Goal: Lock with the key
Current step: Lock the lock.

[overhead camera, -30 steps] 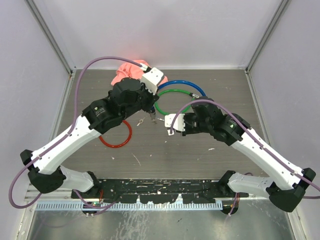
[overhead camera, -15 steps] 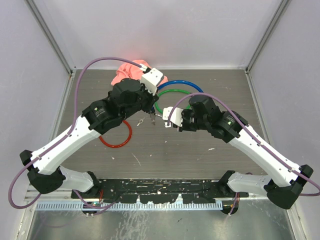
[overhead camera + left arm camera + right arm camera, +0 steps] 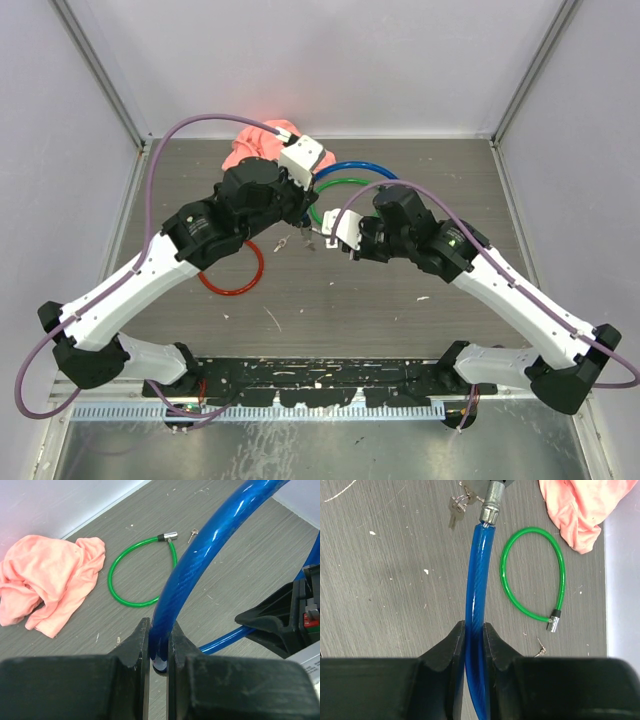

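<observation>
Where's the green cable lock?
Left wrist view, left of centre: the green cable lock lies on the table between the pink cloth and blue cable.

The cable lock [image 3: 476,580] is coloured shiny blue, and its metal end [image 3: 490,502] silver. A second cable [image 3: 503,575] is coloured green, a third cable [image 3: 230,293] red. The cloth [image 3: 45,580] is coloured pink-orange. The table [image 3: 385,580] is streaked with grey wood lines. The keys [image 3: 456,506] are coloured silver.

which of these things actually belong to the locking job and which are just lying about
In the job: blue cable lock, keys at its metal end, left fingers and right fingers gripping the cable.
Lying about: green cable lock, small key beside it, pink cloth, red cable loop.
</observation>
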Controlling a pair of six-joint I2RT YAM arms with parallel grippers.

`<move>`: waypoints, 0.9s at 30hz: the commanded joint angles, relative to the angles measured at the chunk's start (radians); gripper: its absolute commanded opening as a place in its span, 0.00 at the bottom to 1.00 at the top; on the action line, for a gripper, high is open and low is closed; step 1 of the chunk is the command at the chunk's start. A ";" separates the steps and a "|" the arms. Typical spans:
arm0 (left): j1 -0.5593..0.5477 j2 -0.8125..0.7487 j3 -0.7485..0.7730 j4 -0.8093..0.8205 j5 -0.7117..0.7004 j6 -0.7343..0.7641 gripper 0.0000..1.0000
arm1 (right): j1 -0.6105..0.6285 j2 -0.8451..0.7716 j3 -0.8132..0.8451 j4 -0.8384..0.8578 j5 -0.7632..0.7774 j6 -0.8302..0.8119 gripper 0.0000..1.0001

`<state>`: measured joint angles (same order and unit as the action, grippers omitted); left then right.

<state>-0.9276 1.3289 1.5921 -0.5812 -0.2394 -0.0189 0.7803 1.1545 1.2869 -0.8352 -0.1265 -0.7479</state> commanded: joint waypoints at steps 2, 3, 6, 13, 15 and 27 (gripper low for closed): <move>0.001 -0.050 0.007 0.151 0.010 -0.071 0.00 | 0.001 0.003 0.060 0.078 0.005 0.100 0.01; 0.001 -0.049 0.004 0.159 0.014 -0.080 0.00 | 0.002 0.007 0.068 0.084 0.002 0.118 0.01; 0.001 -0.043 -0.007 0.188 0.023 -0.110 0.00 | 0.001 0.013 0.082 0.107 -0.005 0.166 0.01; 0.001 -0.047 -0.052 0.305 0.012 -0.160 0.00 | 0.000 -0.006 0.048 0.232 0.004 0.264 0.01; 0.001 -0.051 -0.070 0.359 -0.001 -0.171 0.00 | 0.000 -0.017 0.028 0.273 0.005 0.300 0.01; -0.018 -0.028 -0.184 0.660 0.141 -0.214 0.00 | 0.000 -0.269 -0.422 0.922 0.049 0.356 0.01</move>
<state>-0.9226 1.3170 1.4376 -0.1982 -0.2043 -0.1570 0.7818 0.9512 0.9512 -0.3321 -0.0914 -0.4423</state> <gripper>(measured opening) 0.106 0.218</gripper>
